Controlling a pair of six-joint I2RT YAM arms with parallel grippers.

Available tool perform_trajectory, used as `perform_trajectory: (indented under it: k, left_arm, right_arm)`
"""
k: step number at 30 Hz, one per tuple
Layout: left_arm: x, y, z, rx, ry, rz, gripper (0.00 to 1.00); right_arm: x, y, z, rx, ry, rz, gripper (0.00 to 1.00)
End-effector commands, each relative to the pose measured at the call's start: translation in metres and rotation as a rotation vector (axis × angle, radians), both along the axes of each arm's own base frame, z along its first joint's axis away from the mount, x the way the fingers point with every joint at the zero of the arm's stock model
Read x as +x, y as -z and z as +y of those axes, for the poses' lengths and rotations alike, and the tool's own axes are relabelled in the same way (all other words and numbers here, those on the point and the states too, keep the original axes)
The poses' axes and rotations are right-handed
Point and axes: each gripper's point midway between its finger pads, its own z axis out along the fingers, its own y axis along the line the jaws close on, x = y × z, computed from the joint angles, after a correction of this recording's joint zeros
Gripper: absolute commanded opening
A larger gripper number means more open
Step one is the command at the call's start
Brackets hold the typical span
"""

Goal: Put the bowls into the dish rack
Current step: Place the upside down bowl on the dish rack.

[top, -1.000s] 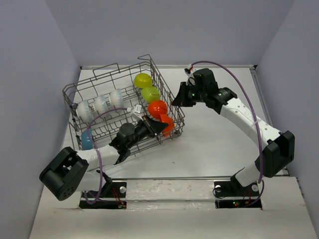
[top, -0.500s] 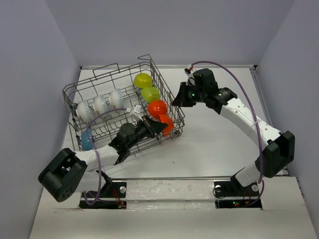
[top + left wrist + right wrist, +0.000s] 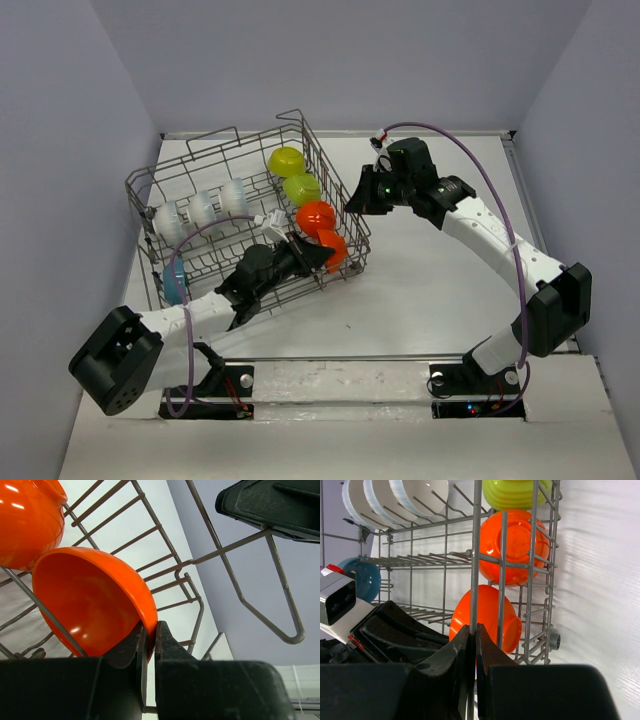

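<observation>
The left gripper (image 3: 148, 645) pinches the rim of a glossy orange-red round bowl (image 3: 85, 605) inside the grey wire dish rack (image 3: 476, 540), at its near right corner. The right gripper (image 3: 474, 635) clamps a side wire of the rack.

bowls (image 3: 316, 216) on edge in dish rack (image 3: 250, 170) (grey wire)

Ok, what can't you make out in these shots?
- Left wrist: whether the orange bowl in the left claw rests on the rack floor; the claw's body blocks it.
- Right wrist: white bowls cut off by the top edge; blue bowl partly behind the left arm.
- Top: tips of the right claw, too small.
</observation>
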Motion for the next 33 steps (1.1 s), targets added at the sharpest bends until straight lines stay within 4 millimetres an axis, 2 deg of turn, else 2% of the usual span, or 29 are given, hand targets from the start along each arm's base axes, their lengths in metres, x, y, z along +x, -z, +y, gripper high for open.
perform_trajectory:
  k: [1,14,20,21,27,33]
  left_arm:
    - [0.004,0.052,0.029,0.238,-0.083,0.067,0.00]
    - [0.006,0.062,0.043,0.322,-0.129,0.089,0.03]
    - [0.007,0.066,0.048,0.363,-0.144,0.098,0.10]
    - [0.006,0.068,0.056,0.403,-0.161,0.107,0.13]
    - [0.005,0.067,0.062,0.418,-0.178,0.101,0.15]
    - [0.003,0.069,0.066,0.446,-0.179,0.105,0.24]
  right_arm:
    - [0.004,-0.008,-0.003,-0.013,-0.002,-0.061,0.05]
    - [0.004,-0.009,-0.003,-0.014,0.000,-0.065,0.05]
    - [0.005,-0.008,-0.003,-0.016,0.002,-0.062,0.05]
    - [0.005,-0.008,-0.003,-0.016,0.001,-0.064,0.05]
    - [0.006,-0.007,-0.003,-0.018,0.002,-0.062,0.05]
    - [0.008,-0.004,-0.003,-0.024,0.006,-0.057,0.05]
